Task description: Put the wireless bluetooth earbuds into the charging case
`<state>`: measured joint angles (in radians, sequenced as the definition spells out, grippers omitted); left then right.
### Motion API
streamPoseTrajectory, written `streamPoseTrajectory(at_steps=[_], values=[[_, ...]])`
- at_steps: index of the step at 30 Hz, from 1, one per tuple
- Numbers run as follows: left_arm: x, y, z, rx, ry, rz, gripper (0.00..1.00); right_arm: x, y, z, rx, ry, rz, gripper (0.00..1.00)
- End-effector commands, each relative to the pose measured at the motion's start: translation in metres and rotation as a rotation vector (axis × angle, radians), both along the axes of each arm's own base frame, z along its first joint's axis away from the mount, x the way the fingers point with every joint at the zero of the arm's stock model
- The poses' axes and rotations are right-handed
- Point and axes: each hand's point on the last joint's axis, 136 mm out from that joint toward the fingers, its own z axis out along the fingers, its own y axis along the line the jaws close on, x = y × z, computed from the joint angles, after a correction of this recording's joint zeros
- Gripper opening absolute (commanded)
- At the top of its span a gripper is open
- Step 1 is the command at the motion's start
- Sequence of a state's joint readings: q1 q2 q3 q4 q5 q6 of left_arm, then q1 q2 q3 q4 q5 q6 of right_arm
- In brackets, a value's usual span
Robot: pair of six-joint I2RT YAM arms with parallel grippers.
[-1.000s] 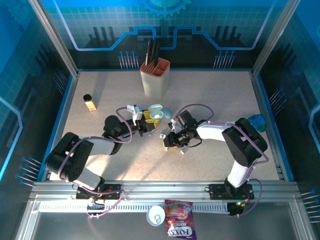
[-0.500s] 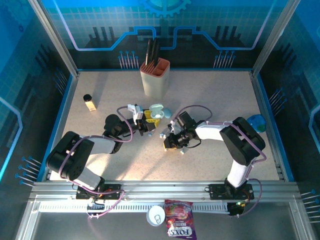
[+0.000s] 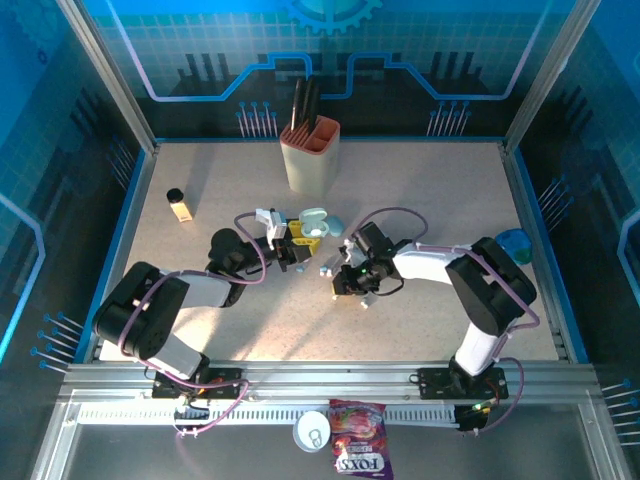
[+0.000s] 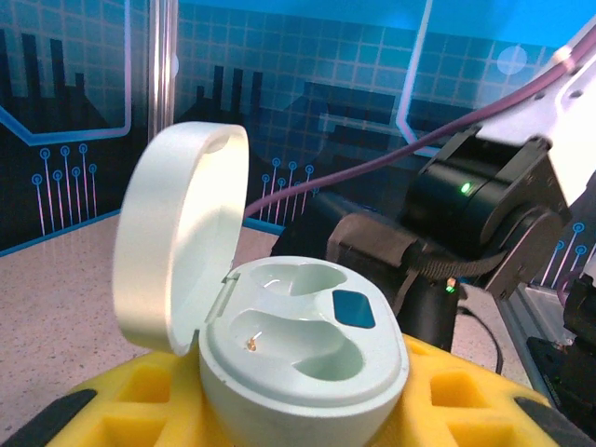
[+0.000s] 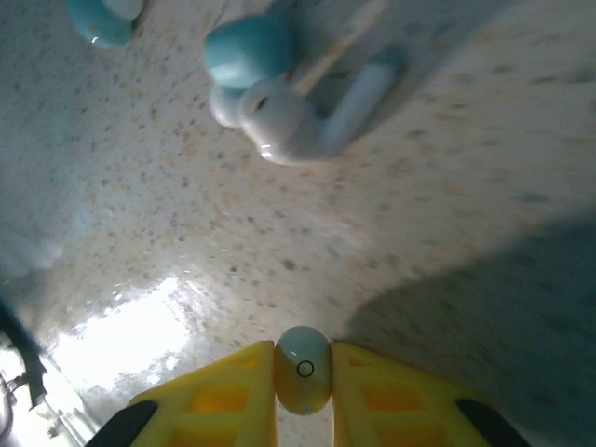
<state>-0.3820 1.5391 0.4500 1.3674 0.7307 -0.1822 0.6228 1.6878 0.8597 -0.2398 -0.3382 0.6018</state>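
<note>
Held earbud (image 5: 303, 368): pale greenish-white oval with small ring mark, at 6 o'clock in right wrist view, pinched by yellow pads of right tool (image 5: 303, 374). Loose earbud (image 5: 303, 116): white stem, teal tip, lying on table (image 5: 186, 233) at 12 o'clock. Case (image 4: 303, 358): pale mint, lid (image 4: 177, 247) up, clamped in left tool (image 4: 298, 419). Table speckled beige, with glare patch. Walls blue circuit print. Left wrist view shows case wells. Top view shows knife block (image 3: 310, 155) at 12 o'clock.

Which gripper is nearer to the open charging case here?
Left. The left gripper grips the charging case itself; the right gripper sits apart, to the case's right, pinching an earbud.
</note>
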Motion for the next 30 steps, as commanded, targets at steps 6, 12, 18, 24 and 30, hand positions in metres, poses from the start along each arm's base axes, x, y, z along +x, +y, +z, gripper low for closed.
streamPoseTrajectory(at_steps=[6,12,18,24,30], values=[[0.007,0.004,-0.011,0.02,-0.03,0.047,0.3,0.025,-0.088,0.031,-0.427,-0.176,-0.305,0.18],[0.018,0.001,-0.02,0.041,-0.04,0.095,0.29,0.026,-0.107,0.041,-0.529,-0.176,-0.372,0.17],[0.03,-0.012,-0.036,0.096,-0.089,0.195,0.31,0.025,-0.107,0.063,-0.484,-0.206,-0.396,0.16],[0.04,-0.03,-0.051,0.153,-0.129,0.262,0.3,0.028,-0.092,0.104,-0.378,-0.293,-0.36,0.15],[0.041,-0.046,-0.06,0.171,-0.134,0.243,0.3,0.033,-0.064,0.145,-0.33,-0.391,-0.285,0.14]])
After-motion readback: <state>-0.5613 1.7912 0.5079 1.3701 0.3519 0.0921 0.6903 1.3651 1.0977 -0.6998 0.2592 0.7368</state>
